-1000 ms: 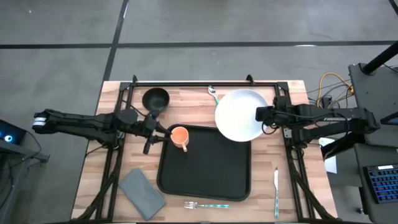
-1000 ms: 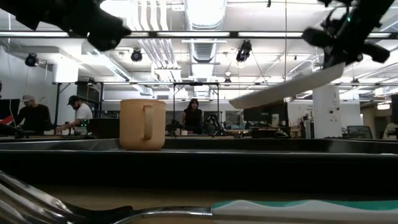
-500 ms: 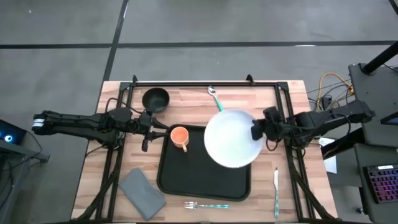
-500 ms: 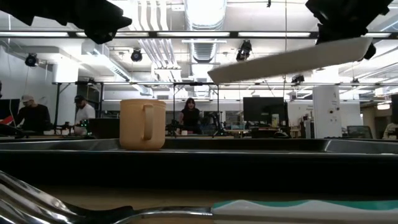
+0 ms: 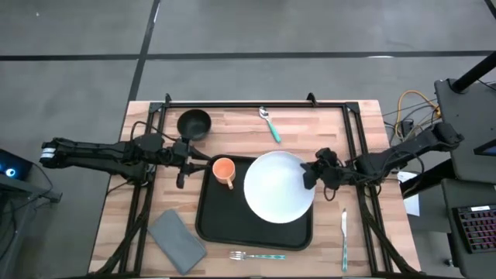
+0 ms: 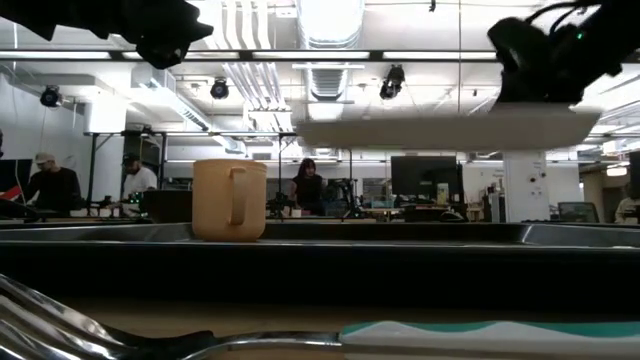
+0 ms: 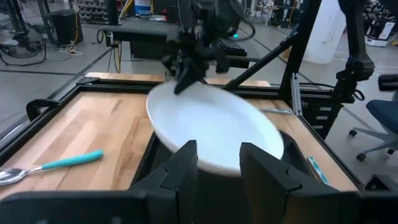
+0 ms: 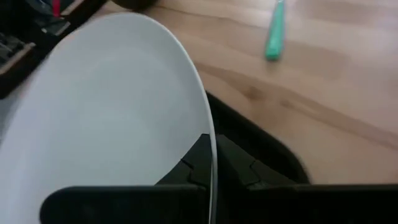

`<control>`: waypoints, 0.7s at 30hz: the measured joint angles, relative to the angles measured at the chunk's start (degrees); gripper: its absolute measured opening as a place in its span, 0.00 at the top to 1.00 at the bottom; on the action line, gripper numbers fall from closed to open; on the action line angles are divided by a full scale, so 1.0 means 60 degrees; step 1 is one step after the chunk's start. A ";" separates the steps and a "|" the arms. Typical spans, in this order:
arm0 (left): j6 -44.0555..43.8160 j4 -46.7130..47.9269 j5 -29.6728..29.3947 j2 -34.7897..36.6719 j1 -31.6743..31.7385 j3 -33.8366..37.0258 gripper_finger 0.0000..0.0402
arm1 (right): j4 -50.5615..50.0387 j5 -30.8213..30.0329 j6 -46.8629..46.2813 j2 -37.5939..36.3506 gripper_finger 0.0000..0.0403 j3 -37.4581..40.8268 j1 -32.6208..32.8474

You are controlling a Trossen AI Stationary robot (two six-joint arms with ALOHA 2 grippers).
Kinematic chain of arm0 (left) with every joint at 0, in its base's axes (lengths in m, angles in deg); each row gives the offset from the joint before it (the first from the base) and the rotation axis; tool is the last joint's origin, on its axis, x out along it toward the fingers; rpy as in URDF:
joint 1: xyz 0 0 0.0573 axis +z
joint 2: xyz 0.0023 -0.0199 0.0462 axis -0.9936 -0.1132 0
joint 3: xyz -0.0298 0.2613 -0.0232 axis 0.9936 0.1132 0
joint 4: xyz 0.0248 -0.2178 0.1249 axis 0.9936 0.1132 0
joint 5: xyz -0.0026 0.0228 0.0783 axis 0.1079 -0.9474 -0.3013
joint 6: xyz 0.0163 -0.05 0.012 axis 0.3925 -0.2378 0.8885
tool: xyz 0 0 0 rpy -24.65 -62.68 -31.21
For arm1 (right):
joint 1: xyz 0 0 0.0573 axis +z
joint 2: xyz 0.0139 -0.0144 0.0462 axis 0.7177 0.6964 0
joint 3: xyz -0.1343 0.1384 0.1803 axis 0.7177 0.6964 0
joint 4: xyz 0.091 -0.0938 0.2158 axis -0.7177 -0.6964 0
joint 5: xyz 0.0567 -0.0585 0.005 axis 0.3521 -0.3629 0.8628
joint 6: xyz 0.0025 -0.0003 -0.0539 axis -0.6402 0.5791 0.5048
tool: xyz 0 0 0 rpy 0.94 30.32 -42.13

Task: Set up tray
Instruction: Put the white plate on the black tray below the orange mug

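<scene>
Cup (image 5: pixel 223 170) on the tray (image 5: pixel 221 226) — plate (image 5: pixel 277 187) above its right part.

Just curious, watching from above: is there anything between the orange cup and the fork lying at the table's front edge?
Only bare tray floor. In the high view nothing sits between the orange cup and the fork; the white plate hangs off to one side.

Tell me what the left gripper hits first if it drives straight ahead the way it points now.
Probably the white plate: the left gripper points across the tray toward it. The orange cup sits close alongside; depth is unclear.
</scene>
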 joint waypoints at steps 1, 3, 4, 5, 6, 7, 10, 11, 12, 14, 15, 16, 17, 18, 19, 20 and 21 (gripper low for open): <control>0.0000 -0.0018 0.0000 -0.0002 0.0000 0.0000 0.74 | 0.0455 0.0006 0.0007 0.0228 0.98 0.0096 0.0000; 0.0000 -0.0149 0.0001 -0.0022 0.0000 0.0000 0.74 | 0.1090 0.0087 0.0044 0.0721 0.98 0.0228 -0.0002; 0.0000 -0.0171 0.0004 -0.0018 0.0000 0.0000 0.74 | 0.1454 0.0166 0.0131 0.1006 0.98 0.0228 -0.0036; 0.0004 -0.0157 0.0004 -0.0011 0.0000 0.0000 0.74 | 0.1724 0.0279 0.0191 0.1321 0.98 0.0176 -0.0073; 0.0007 -0.0176 0.0004 -0.0007 0.0000 0.0000 0.74 | 0.1802 0.0425 0.0221 0.1611 0.98 0.0096 -0.0115; 0.0011 -0.0178 0.0004 -0.0004 0.0000 0.0000 0.74 | 0.1810 0.0543 0.0230 0.1923 0.98 -0.0032 -0.0159; 0.0023 -0.0176 0.0005 -0.0005 0.0000 0.0000 0.74 | 0.1857 0.0808 0.0376 0.2799 0.98 -0.0518 -0.0256; 0.0029 -0.0177 0.0008 -0.0004 0.0000 0.0000 0.74 | 0.1833 0.0944 0.0443 0.3056 0.98 -0.0672 -0.0302; 0.0029 -0.0160 0.0007 -0.0004 0.0000 0.0000 0.74 | 0.1862 0.1094 0.0480 0.3305 0.98 -0.0862 -0.0354; 0.0062 -0.0156 0.0011 -0.0007 0.0000 0.0000 0.74 | 0.1860 0.1309 0.0632 0.3746 0.98 -0.1160 -0.0442; 0.0114 -0.0161 0.0012 -0.0007 0.0000 0.0000 0.74 | 0.1823 0.1395 0.0718 0.3962 0.98 -0.1331 -0.0498; 0.0131 -0.0156 0.0015 0.0000 0.0000 0.0000 0.74 | 0.1859 0.1481 0.0828 0.4156 0.98 -0.1503 -0.0546; 0.0138 -0.0161 0.0013 -0.0004 0.0000 0.0001 0.74 | 0.1874 0.1517 0.0920 0.4344 0.98 -0.1658 -0.0594; 0.0142 -0.0184 0.0014 -0.0004 0.0000 0.0001 0.74 | 0.1853 0.1521 0.0989 0.4521 0.98 -0.1826 -0.0635; 0.0142 -0.0173 0.0015 0.0000 0.0000 0.0001 0.74 | 0.1853 0.1573 0.1123 0.4673 0.98 -0.1999 -0.0680; 0.0142 -0.0147 0.0015 -0.0001 0.0000 0.0004 0.74 | 0.1886 0.1691 0.1240 0.4834 0.98 -0.2170 -0.0749; 0.0142 -0.0152 0.0015 -0.0004 0.0000 0.0004 0.74 | 0.1891 0.1776 0.1369 0.4983 0.98 -0.2320 -0.0805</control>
